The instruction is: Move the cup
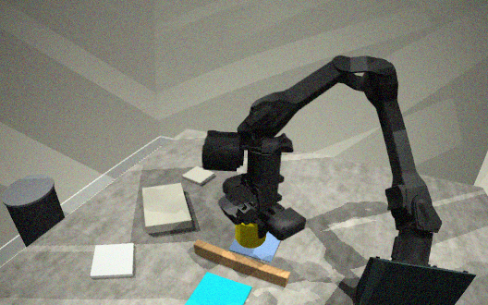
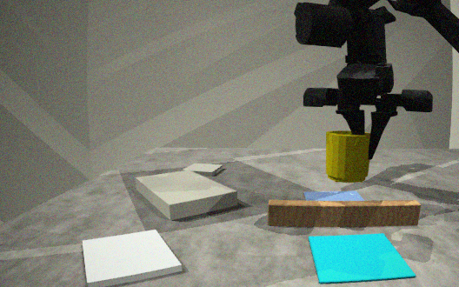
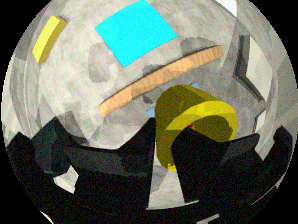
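Arm: elbow bent high, wrist pointing straight down.
Gripper [image 2: 368, 143]: clamped on the cup's rim.
Cup [image 2: 347, 157]: yellow, upright, hanging in the air above the light blue pad [image 2: 334, 196], behind the wooden bar [image 2: 343, 213].

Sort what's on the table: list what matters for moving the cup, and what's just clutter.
Job: yellow cup, gripper pinching its wall, blue pad, cyan pad, wooden bar between them.

Clutter: grey slab, white tile, small tile, dark cylinder.
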Available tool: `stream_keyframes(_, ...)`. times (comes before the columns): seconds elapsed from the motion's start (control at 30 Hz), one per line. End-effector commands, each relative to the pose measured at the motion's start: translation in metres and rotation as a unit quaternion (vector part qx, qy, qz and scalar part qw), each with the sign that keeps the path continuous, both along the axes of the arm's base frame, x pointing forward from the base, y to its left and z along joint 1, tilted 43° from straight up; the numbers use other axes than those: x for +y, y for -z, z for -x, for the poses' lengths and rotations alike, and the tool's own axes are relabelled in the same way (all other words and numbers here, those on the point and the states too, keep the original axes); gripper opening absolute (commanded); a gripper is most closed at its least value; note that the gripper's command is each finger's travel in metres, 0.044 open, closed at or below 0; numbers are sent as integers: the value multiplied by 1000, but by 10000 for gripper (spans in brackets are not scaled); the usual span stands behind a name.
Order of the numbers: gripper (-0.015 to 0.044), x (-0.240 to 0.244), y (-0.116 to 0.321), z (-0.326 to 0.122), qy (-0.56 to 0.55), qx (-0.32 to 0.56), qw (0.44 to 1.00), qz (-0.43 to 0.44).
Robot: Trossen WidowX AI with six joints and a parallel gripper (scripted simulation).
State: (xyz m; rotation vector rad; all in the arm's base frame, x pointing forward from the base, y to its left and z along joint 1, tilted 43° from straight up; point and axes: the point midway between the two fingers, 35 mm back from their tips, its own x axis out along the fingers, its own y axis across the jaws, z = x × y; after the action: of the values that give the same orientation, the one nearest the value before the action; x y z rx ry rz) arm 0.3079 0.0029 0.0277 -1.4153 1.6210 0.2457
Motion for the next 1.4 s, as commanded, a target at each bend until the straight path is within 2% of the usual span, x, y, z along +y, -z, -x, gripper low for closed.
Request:
stream_keyframes(0.0,0,9,6,-1,0,-3,1000,-3)
stream_keyframes(1.37,0,85,69,-3,0,-4,1000,-6)
